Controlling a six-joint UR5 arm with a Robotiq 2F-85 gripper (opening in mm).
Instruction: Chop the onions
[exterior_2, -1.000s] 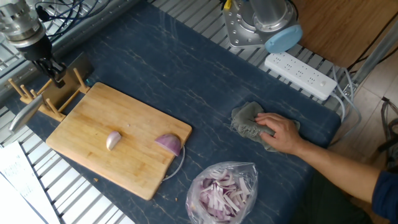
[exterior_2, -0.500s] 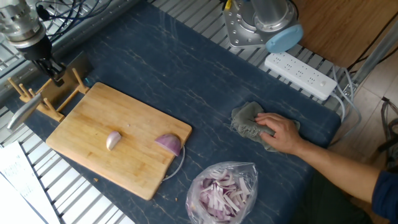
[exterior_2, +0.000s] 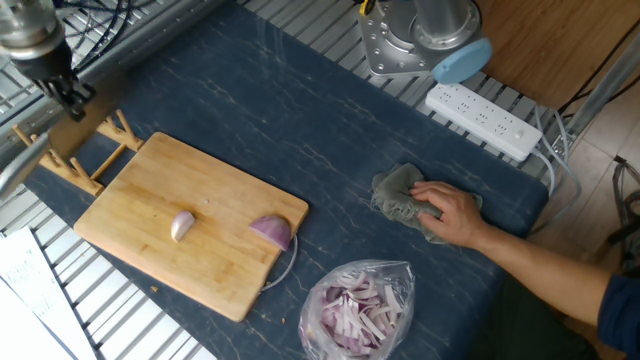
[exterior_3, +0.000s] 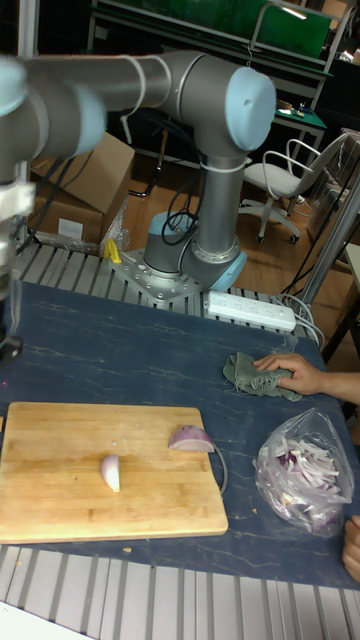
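Two onions lie on the wooden cutting board (exterior_2: 140, 185): a small pale pink-white wedge (exterior_2: 182, 226) near its middle and a larger glossy purple half-dome (exterior_2: 271, 232) at its right edge. The tall fixed view shows the same wedge (exterior_3: 111, 472) and half-dome (exterior_3: 190, 438). My gripper (exterior_2: 72, 98) hangs at the far left, above and behind the wooden rack (exterior_2: 95, 150), well away from the onions. It is shut on a knife whose grey blade (exterior_2: 18, 168) slants down to the left. In the tall view the gripper (exterior_3: 8, 335) is cut off by the left edge.
A clear bag of onion strips (exterior_2: 358, 305) lies right of the board's near corner. A person's hand (exterior_2: 448, 212) rests on a grey cloth (exterior_2: 395, 195) at the right. A white power strip (exterior_2: 482, 120) and the arm's base (exterior_2: 410, 45) stand at the back.
The gripper has moved up, lifting the knife off the wooden rack; the blade has shifted toward the left edge. Onions, bag and hand have not moved.
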